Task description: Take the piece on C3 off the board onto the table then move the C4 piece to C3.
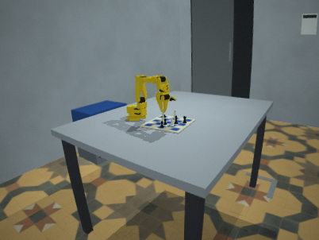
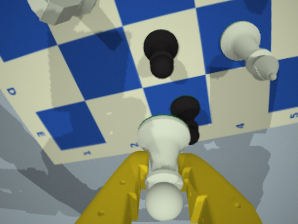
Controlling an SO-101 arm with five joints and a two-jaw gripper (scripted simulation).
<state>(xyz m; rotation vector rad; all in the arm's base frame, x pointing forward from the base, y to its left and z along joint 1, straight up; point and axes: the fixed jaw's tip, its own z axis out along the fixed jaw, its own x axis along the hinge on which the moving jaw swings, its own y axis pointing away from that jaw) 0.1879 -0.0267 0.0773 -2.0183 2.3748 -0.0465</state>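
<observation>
In the wrist view my yellow gripper [image 2: 162,192] is shut on a white pawn-like piece [image 2: 161,163] and holds it above the near edge of the blue-and-cream chessboard [image 2: 153,50]. In the exterior view the yellow arm [image 1: 151,95] reaches down over the small board [image 1: 168,124], with the gripper [image 1: 163,109] just above the pieces.
A blue box [image 1: 97,110] stands behind the table at the left. The grey table [image 1: 167,135] extends well beyond the board on all sides.
</observation>
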